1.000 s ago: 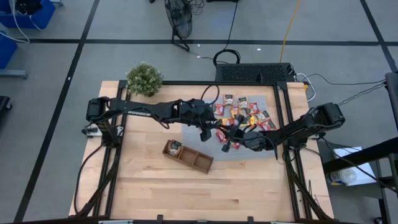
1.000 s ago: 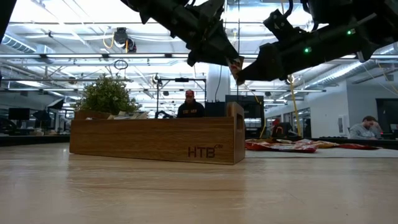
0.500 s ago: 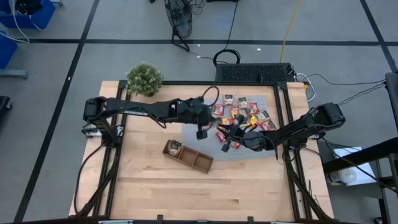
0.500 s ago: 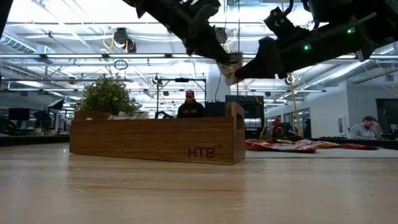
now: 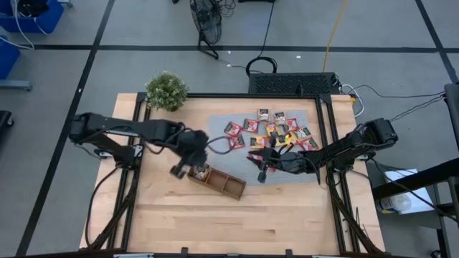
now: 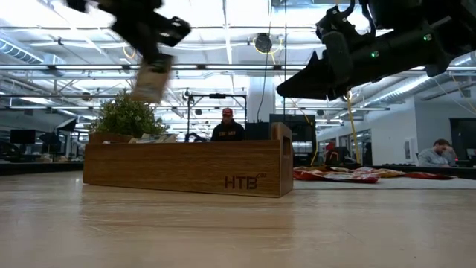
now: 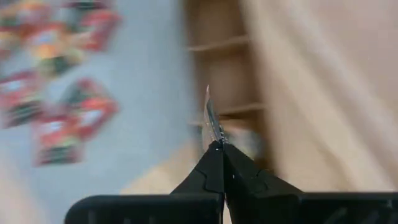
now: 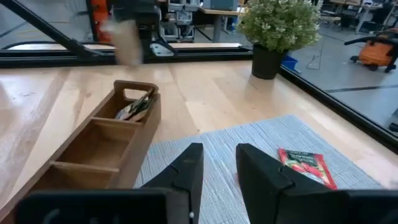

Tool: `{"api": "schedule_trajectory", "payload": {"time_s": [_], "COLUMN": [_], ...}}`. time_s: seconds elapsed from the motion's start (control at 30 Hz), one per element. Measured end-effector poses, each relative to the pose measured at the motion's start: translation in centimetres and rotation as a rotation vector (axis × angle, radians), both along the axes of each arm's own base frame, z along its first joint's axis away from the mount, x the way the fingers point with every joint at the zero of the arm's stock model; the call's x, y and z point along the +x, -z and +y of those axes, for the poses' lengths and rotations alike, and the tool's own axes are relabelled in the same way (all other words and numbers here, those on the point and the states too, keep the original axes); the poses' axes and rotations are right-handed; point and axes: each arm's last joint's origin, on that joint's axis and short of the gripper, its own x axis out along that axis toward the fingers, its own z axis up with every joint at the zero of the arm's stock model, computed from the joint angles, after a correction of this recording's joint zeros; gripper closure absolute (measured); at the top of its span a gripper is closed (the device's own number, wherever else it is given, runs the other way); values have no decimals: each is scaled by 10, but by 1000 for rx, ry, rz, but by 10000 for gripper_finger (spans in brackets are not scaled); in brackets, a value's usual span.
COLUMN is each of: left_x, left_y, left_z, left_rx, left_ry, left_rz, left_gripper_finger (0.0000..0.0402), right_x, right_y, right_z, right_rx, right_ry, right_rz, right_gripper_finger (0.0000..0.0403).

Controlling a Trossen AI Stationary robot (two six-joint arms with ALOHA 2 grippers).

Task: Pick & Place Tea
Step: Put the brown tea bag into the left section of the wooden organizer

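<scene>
My left gripper [image 5: 183,170] hangs over the left end of the brown wooden tray [image 5: 217,180], shut on one tea sachet [image 6: 152,82]. Several sachets lie in the tray's end compartment. Several red, orange and green tea sachets [image 5: 276,129] lie flat on the grey mat [image 5: 222,154]. My right gripper [image 8: 219,155] stands open and holds nothing, above the mat to the right of the tray, pointing toward the tray. A red sachet [image 8: 305,163] lies on the mat beside it. My left gripper pinches the sachet by its upper edge [image 7: 214,134] between its two fingers. The fingers come from above, slanting down. The sachet sticks out beyond the fingertips [image 7: 219,155], seen edge-on, and hangs below them, lifted clear of the tray [image 6: 186,167].
A potted plant [image 5: 166,91] stands at the table's far left corner. The tray lies slantwise on the bare wood, left of the mat. Bare wood stretches along the table's near side. People sit in the room behind the table.
The sachet was held up between both grippers above the mat. My left gripper has carried it away toward the table's left and near side, to above the tray's left end, and has turned its wrist. My right gripper has stayed in place and no longer has the sachet.
</scene>
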Motion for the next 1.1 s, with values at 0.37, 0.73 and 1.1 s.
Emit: {"api": "schedule_trajectory", "payload": {"time_s": [0.37, 0.73, 1.1], "left_x": [-23, -23, -23], "left_y": [51, 75, 75], "left_z": [-3, 5, 5], "left_rx": [-123, -131, -131], "left_ry": [72, 78, 94], "left_rz": [-83, -129, -138], "left_gripper_finger": [399, 399, 399], "right_x": [0, 0, 0], "right_y": [2, 1, 1], "right_z": [0, 0, 0], "right_rx": [-5, -5, -5], "right_ry": [2, 4, 4], "right_rz": [20, 15, 16], "right_gripper_finger": [318, 321, 321]}}
